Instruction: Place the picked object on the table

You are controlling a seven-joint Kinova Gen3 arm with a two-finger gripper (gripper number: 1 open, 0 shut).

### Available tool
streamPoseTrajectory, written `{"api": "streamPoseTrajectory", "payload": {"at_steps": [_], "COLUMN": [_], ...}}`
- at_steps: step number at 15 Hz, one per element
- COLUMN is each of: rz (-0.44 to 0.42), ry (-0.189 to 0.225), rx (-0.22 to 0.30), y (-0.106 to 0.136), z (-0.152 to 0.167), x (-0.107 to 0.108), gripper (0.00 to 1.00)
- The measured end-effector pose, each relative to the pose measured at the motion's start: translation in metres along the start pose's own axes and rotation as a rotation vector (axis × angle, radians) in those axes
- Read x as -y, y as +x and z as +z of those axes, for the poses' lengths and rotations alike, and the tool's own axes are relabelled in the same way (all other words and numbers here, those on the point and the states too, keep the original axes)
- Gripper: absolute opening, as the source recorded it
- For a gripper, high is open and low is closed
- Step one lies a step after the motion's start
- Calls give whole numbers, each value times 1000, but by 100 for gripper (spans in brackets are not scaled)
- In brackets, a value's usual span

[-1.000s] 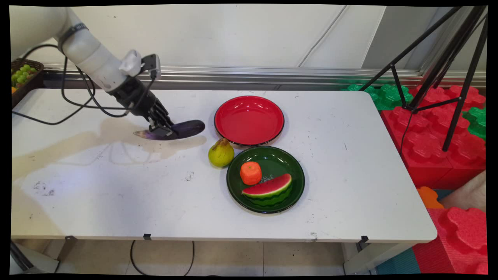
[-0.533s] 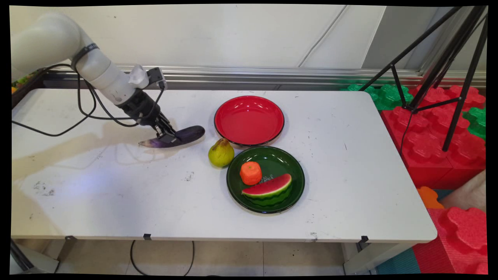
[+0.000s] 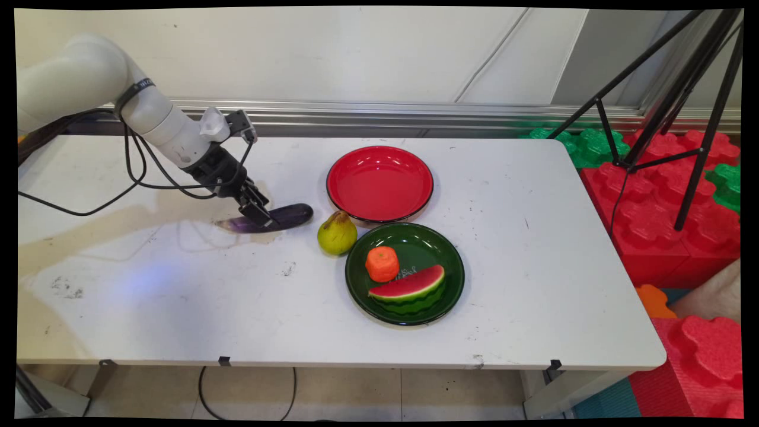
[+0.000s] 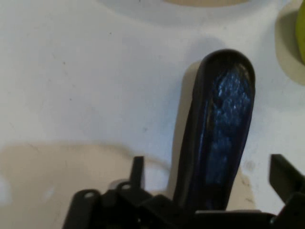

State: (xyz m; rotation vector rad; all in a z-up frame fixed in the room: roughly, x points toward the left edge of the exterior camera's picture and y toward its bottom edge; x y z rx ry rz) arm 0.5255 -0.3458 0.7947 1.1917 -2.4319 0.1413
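White desk (image 3: 178, 308) | claw (image 3: 259, 213) clamped on purple eggplant (image 3: 290, 214) lying just left of pear (image 3: 337, 233)

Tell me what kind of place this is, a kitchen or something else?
Probably a robot lab or test room, not a kitchen. A white arm's gripper is at a toy eggplant on a bare white table, with a black tripod and big red foam blocks beside it.

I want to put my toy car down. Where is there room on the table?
The table's right side past the green plate is bare; so is the near-left part below the eggplant. The red plate holds nothing. It's crowded around the pear, between eggplant, claw and plates.
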Motion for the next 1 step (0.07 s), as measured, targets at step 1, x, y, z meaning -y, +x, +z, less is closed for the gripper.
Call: {"api": "streamPoseTrajectory", "payload": {"at_steps": [1], "rz": [-1], "ry": [0], "rx": [-4], "y": [0], "z": [0], "x": [0], "gripper": [100]}}
